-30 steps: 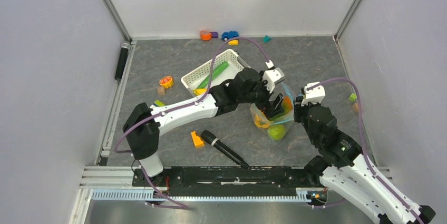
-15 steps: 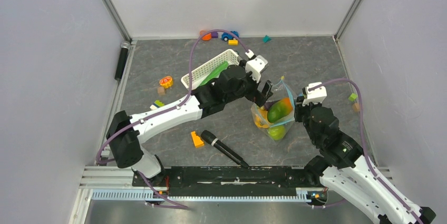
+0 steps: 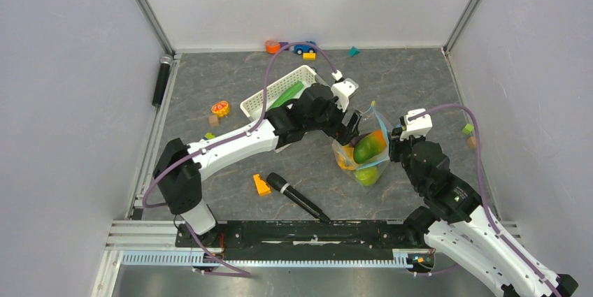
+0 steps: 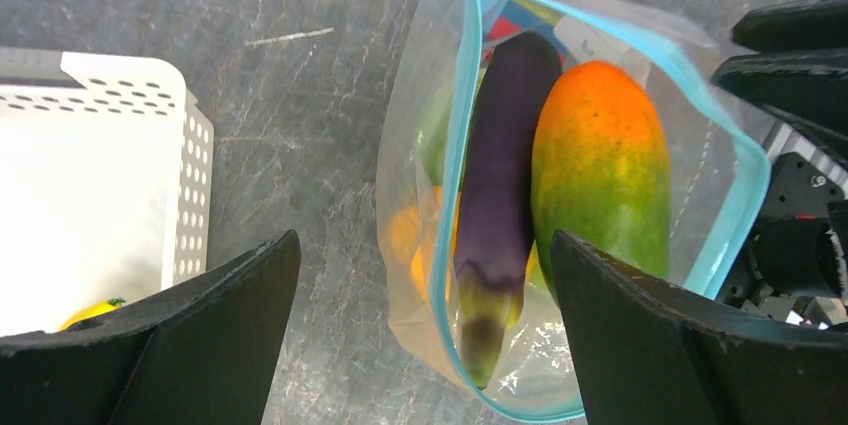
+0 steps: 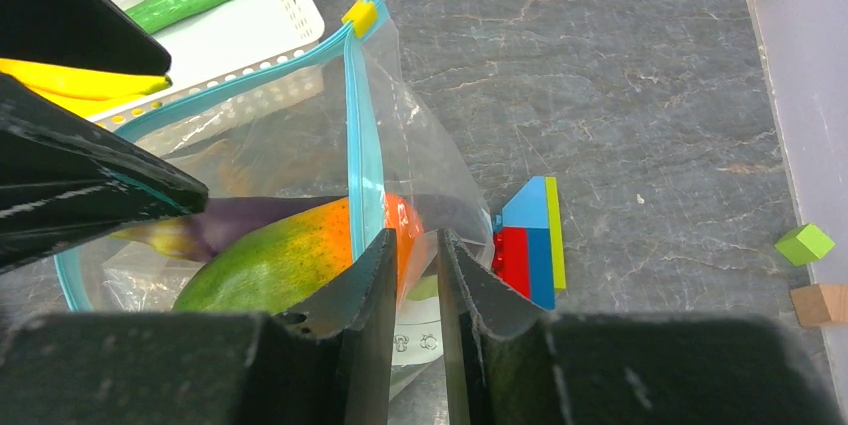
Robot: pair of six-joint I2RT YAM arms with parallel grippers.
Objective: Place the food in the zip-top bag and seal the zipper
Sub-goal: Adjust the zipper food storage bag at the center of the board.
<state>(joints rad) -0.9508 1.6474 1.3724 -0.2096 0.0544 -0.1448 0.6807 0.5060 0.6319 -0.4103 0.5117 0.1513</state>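
At your left, the white slotted basket (image 4: pixel 195 195) holds a green cucumber (image 5: pixel 190 0) and yellow bananas (image 5: pixel 80 80). Your left gripper (image 4: pixel 425 345) hangs spread wide over the zip-top bag (image 4: pixel 410 145), which stands open on the table (image 3: pixel 419 80) with a purple eggplant (image 4: pixel 500 175) and an orange-green fruit (image 4: pixel 600 175) inside. Your right gripper (image 5: pixel 413 245) pinches its edge narrowly.

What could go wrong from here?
1. Eggplant and the orange-green fruit stand high at the zipper; it may not close over them.
2. Only the right gripper pinches the rim of the zip-top bag; another drop could pull it free.
3. Cucumber and bananas wait in the basket; room looks short.
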